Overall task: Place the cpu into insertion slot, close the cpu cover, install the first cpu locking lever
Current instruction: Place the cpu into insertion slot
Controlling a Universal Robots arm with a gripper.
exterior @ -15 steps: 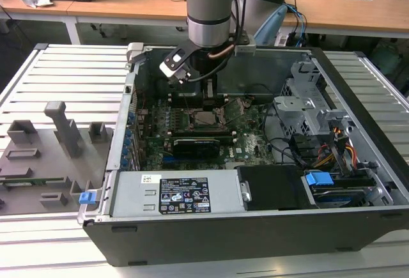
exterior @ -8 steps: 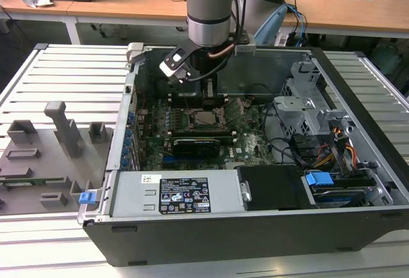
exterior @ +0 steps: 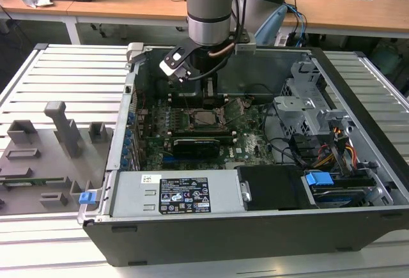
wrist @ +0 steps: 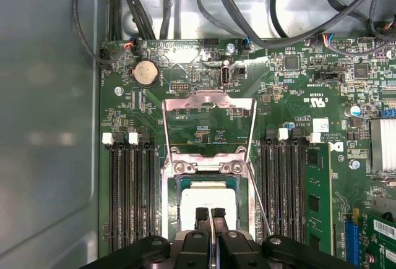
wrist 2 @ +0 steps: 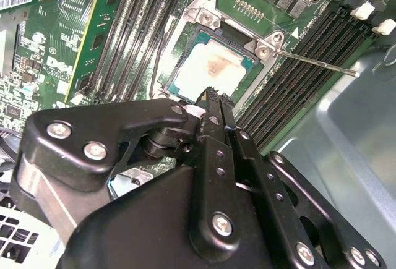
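One cpu point(wrist: 207, 195), pale top up, seated flat and square in the insertion slot point(wrist: 177, 185) of the green motherboard point(wrist: 297, 96); same chip in the second wrist view point(wrist 2: 216, 65), smudged brownish at the centre, teal-green rim on all visible sides. Directly over its near edge, the jaws: nearly closed, most likely on something thin, black tips just above the metal top or perhaps touching it (no telling which). Beyond the slot, the cpu cover point(wrist: 207, 101), open, swung back on its hinge, bare circuit board showing through its cut-out centre. Beside the hinge, a thin locking lever point(wrist 2: 315, 62), unlatched, sticking out over the neighbouring memory slots point(wrist: 281, 195); more such black slots on the other side of the socket. Further out on the board, a round coin battery point(wrist: 146, 72) and a tangle of dark cables point(wrist: 127, 3) along the edge. In the exterior view, the arm point(exterior: 208, 9) reaching straight down into an open computer case point(exterior: 192, 239), a long black expansion card point(exterior: 195, 144) and a labelled silver power supply point(exterior: 172, 192) nearer the camera. Under the case, a grey slatted table point(exterior: 70, 73), with grey moulded fixtures point(exterior: 61, 128) toward the exterior view's left
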